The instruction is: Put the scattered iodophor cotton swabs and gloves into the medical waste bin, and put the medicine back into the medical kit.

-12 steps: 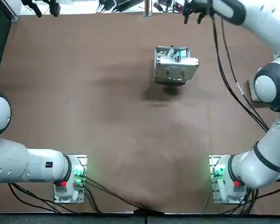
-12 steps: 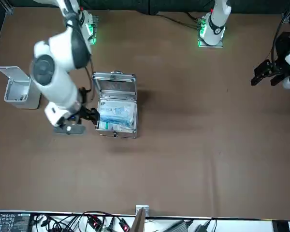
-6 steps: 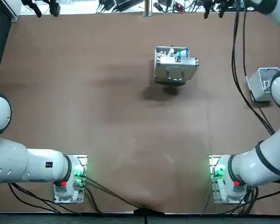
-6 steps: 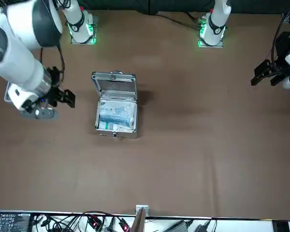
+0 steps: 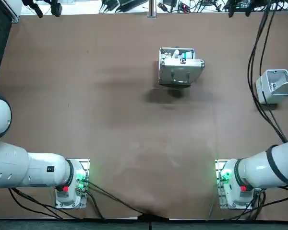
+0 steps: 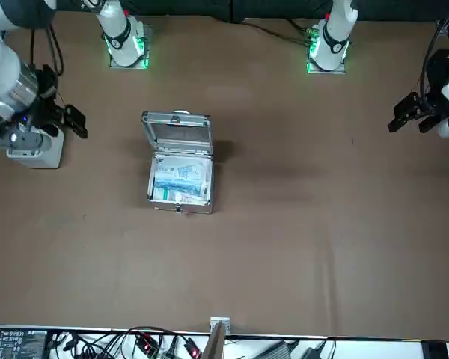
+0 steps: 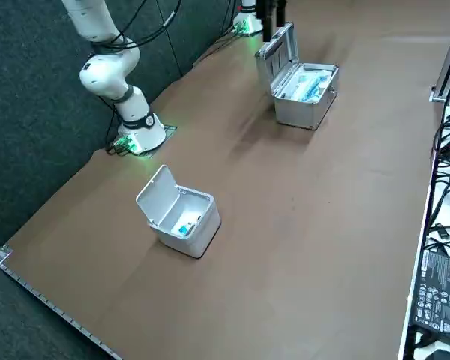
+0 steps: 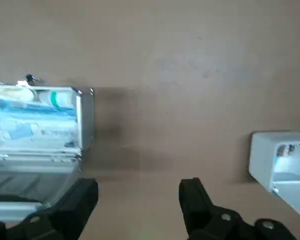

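Your right claw (image 8: 139, 189) hangs above the table (image 5: 110, 120) near its right edge, over the kit-facing side of the medical waste bin (image 6: 34, 154). Its fingers (image 8: 192, 192) stand wide apart, gripping nothing and touching nothing.

The bin sits close to the right edge with its lid tipped up. Blue-and-white waste (image 7: 186, 225) lies inside.

The medical kit (image 5: 180, 72) stands well apart from the bin, toward the far side of the table. Its lid is raised and blue-and-white packs (image 6: 181, 179) lie inside. Their printing is too small to read.

Bare brown table runs wide between kit and bin, and across the whole left half.
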You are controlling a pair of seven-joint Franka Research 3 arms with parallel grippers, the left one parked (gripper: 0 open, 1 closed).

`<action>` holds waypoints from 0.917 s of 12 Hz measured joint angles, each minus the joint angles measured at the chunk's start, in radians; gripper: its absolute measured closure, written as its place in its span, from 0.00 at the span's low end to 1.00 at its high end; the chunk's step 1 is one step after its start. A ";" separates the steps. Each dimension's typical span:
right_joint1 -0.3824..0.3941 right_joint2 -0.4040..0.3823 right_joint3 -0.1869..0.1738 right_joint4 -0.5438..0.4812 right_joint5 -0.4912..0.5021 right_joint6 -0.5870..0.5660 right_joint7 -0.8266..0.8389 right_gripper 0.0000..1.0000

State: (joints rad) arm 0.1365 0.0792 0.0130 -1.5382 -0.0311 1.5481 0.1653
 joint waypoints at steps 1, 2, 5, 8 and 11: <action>-0.014 -0.033 0.000 -0.033 0.000 -0.002 -0.026 0.00; -0.026 -0.064 0.000 -0.064 0.000 -0.006 -0.049 0.00; -0.042 -0.124 0.000 -0.114 0.000 -0.019 -0.085 0.00; -0.047 -0.133 0.001 -0.123 0.000 -0.020 -0.110 0.00; -0.065 -0.130 0.001 -0.124 0.000 -0.020 -0.123 0.00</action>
